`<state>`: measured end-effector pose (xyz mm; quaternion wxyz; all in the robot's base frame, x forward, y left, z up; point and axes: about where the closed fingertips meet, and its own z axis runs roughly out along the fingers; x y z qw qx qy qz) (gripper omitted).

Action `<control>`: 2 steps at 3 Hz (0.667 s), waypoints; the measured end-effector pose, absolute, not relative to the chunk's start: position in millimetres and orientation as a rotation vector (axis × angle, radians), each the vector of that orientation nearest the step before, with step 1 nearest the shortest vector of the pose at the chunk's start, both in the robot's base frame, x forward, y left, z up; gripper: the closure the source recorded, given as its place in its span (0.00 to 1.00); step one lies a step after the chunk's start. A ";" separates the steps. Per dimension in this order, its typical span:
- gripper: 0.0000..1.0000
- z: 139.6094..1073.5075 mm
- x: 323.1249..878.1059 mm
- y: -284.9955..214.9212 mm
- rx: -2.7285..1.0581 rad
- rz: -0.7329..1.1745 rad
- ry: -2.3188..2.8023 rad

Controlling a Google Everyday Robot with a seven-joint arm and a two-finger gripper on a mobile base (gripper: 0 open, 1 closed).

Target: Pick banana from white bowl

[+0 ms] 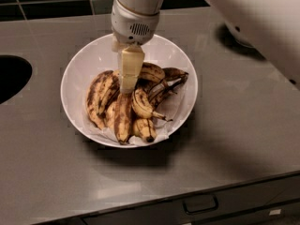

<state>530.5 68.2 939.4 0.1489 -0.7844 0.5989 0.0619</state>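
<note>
A wide white bowl [80, 60] lined with white paper stands on the grey counter and holds several overripe bananas. The arched, yellowest banana [139, 104] with brown streaks lies in the middle of the pile. Browner bananas [99, 95] lie to its left, a short stubby one [145, 128] in front and dark ones [169, 78] to the right. My gripper [126, 89] hangs straight down from the white wrist over the bowl, with its tip in the pile, just left of the arched banana's upper end.
A dark round opening [11, 76] is cut into the counter at the left. A black tiled wall [51, 3] runs behind. My white arm [253, 18] crosses the upper right. Drawer handles [200, 204] show below the counter's front edge.
</note>
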 end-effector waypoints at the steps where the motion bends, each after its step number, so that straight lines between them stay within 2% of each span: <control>1: 0.23 938.9 534.5 70.8 -2.257 0.190 1.709; 2: 0.42 938.9 534.5 70.7 -2.257 0.190 1.709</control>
